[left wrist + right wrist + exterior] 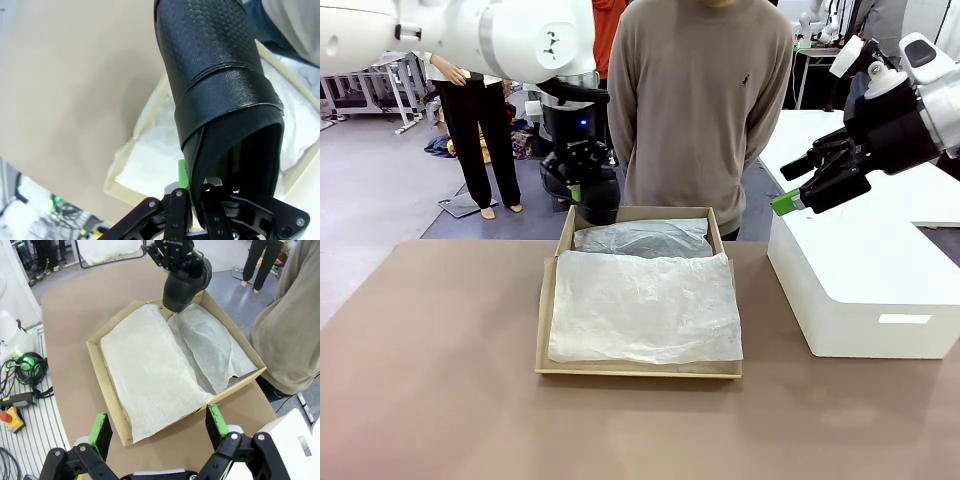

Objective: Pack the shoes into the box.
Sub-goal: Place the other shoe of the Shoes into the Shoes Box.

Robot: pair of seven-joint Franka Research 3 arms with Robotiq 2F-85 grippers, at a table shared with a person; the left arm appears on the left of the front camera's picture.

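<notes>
My left gripper [576,178] is shut on a black shoe [599,200] and holds it over the far left corner of the tan cardboard box [548,300]. In the left wrist view the shoe [215,75] hangs toe-down from the gripper [192,186], above the box rim [122,157]. White tissue paper [645,305] covers the inside of the box. My right gripper [798,195] is open in the air to the right of the box. From the right wrist view its gripper [157,427] looks down on the box [97,370] and the held shoe [182,287].
A large white box [865,290] stands on the table to the right, below my right gripper. A person [700,110] stands at the far edge, right behind the cardboard box. The brown tabletop [430,380] stretches left and in front.
</notes>
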